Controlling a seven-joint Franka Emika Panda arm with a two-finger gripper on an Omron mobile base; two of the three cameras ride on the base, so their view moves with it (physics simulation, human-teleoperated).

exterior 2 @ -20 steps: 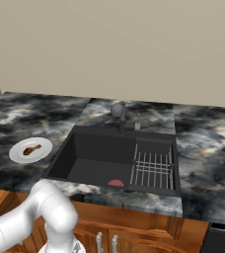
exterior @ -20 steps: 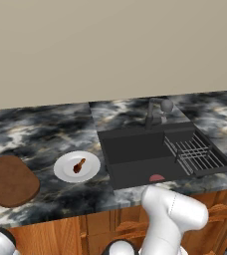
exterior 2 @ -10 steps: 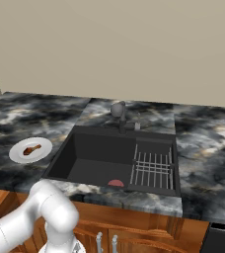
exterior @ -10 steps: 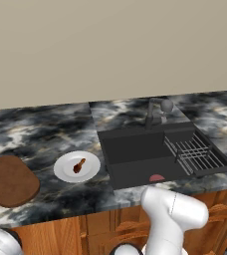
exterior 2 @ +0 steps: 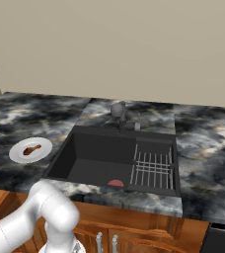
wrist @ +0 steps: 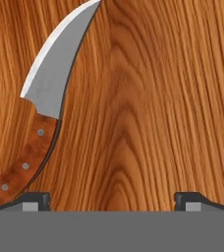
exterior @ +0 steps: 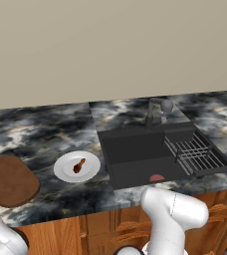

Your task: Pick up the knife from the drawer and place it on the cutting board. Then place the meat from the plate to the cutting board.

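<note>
The knife (wrist: 45, 108) loses its blade tip at the hand view's top edge, its handle butt behind a fingertip (wrist: 33, 201).

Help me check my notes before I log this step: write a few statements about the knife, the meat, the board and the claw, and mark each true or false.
1. The knife lies on the wood floor of the drawer. True.
2. The claw is shut on the knife's handle. False: it is open, and the handle lies by one fingertip, ungripped.
3. The meat sits on the plate. True.
4. The cutting board already holds the knife. False: its top is bare.
5. A pink-red lump lies in the sink. True.
</note>
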